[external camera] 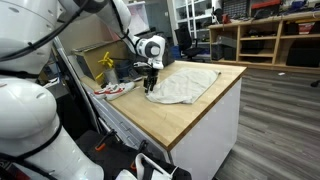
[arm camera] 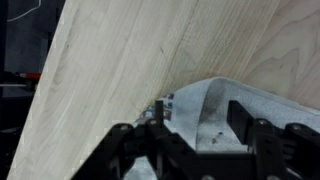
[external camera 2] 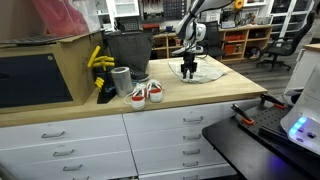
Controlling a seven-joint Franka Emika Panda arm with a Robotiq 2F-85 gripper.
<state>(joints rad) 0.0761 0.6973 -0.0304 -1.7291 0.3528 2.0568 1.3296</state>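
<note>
on the far left of the desk (external camera 2: 200,98), in an exterior view, a yellow thing (external camera 2: 97,60) i can't make out leans beside a black bin (external camera 2: 127,48). a grey cup (external camera 2: 121,80) stands in front of the bin, and a pair of red-and-white sneakers (external camera 2: 147,93) sits just beside the cup, near the front edge. further right the arm (external camera 2: 193,28) reaches down, its jaws low over the left edge of a white cloth (external camera 2: 210,70), which lies toward the far right end of the desk. in the wrist view the two fingers (arm camera: 243,125) stand apart, with a corner of the cloth lying flat below and between them, so i'd say the jaws are fairly wide and grip nothing. as i judge it, the cloth is down on the desk, spread out but rumpled. nothing about it looks squared or folded yet.
</note>
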